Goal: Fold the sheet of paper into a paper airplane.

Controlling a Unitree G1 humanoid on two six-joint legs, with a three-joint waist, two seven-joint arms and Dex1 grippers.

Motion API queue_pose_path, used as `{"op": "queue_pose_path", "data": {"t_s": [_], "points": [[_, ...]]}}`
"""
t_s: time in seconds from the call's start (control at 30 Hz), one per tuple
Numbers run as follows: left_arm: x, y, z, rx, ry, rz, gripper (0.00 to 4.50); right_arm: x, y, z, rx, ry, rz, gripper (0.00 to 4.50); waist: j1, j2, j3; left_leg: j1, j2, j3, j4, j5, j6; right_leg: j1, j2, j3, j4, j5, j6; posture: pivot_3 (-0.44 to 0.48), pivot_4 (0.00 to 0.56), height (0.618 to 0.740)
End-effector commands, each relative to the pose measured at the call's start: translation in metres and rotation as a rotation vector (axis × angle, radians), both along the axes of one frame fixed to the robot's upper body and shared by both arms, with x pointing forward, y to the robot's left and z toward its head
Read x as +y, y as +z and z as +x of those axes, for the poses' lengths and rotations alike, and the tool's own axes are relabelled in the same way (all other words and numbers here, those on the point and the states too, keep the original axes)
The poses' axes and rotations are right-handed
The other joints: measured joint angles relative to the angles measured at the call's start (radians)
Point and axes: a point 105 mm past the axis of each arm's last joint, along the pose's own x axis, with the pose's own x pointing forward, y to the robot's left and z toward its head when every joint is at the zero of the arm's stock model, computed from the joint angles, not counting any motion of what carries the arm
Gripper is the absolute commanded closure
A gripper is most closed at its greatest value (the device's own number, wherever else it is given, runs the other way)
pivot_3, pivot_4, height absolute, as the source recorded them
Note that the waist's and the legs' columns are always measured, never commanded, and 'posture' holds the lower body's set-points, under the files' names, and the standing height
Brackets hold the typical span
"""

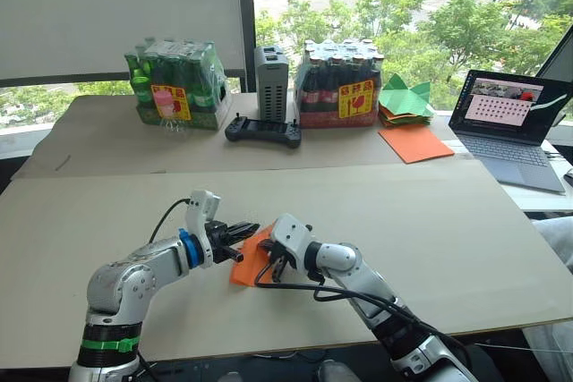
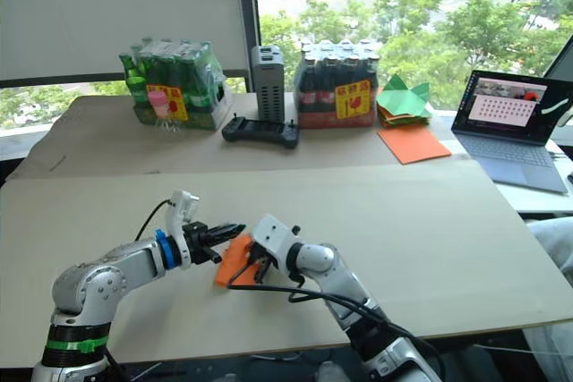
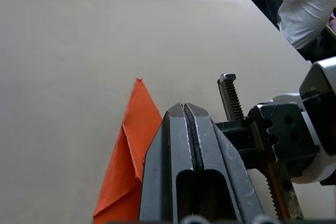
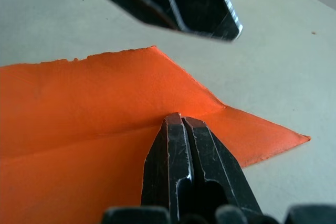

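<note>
The sheet of paper [image 1: 248, 261] is folded into a small pointed orange wedge, the paper airplane's shape, and lies flat on the near part of the beige table [image 1: 403, 221]. A crease runs along it [image 4: 94, 140]. My left gripper [image 1: 243, 233] is shut and hovers over the wedge's far edge, with the paper beside and under its fingers [image 3: 184, 129]. My right gripper [image 1: 277, 266] is shut too, its tip [image 4: 180, 121] pressing down on the crease. The two grippers nearly touch.
Along the back stand a pack of green bottles [image 1: 175, 87], a grey box [image 1: 271, 82], a black controller [image 1: 262, 130] and a pack of dark bottles [image 1: 340, 87]. Green paper shapes [image 1: 405, 100], a smooth orange sheet [image 1: 414, 142] and a laptop [image 1: 515, 127] lie at the far right. A person [image 3: 299, 9] sits beyond.
</note>
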Motion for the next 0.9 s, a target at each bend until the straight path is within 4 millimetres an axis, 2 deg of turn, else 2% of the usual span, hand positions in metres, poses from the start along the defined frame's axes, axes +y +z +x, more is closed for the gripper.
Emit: {"op": "queue_pose_path", "data": {"t_s": [0.03,0.27,0.47,0.73,0.9], "points": [[0.004,-0.004,-0.001,-0.021,-0.006,0.051,4.46,0.001,0.002,0.000,0.008,0.002,0.016,4.50,0.001,0.000,0.000,0.000,0.000,0.000,0.000,0.000,0.000,0.000,0.000,0.000,0.000,0.000,0.000,0.000,0.150,0.740],[0.016,-0.022,-0.001,0.017,0.029,0.098,4.46,0.000,0.001,0.000,0.006,-0.001,0.013,4.50,0.002,0.000,0.000,0.000,0.000,0.000,0.000,0.000,0.000,0.000,0.000,0.000,0.000,0.000,0.000,0.000,0.150,0.740],[0.018,-0.033,-0.002,0.035,0.031,0.122,4.46,-0.001,0.005,0.000,-0.013,-0.001,0.012,4.50,0.003,0.000,0.000,0.000,0.000,0.000,0.000,0.000,0.000,0.000,0.000,0.000,0.000,0.000,0.000,0.000,0.150,0.740],[0.017,-0.048,-0.002,0.073,0.038,0.126,4.46,-0.001,0.035,-0.002,-0.058,0.026,0.124,4.50,0.009,0.000,0.000,0.000,0.000,0.000,0.000,0.000,0.000,0.000,-0.001,0.000,0.000,0.000,0.000,0.000,0.150,0.740],[0.017,-0.053,-0.002,0.085,0.038,0.125,4.46,-0.002,0.060,-0.018,-0.072,0.112,0.190,4.50,0.015,0.000,0.000,0.000,0.000,0.000,0.000,0.000,0.000,0.000,-0.001,0.000,0.000,0.000,0.000,0.000,0.150,0.740]]}}
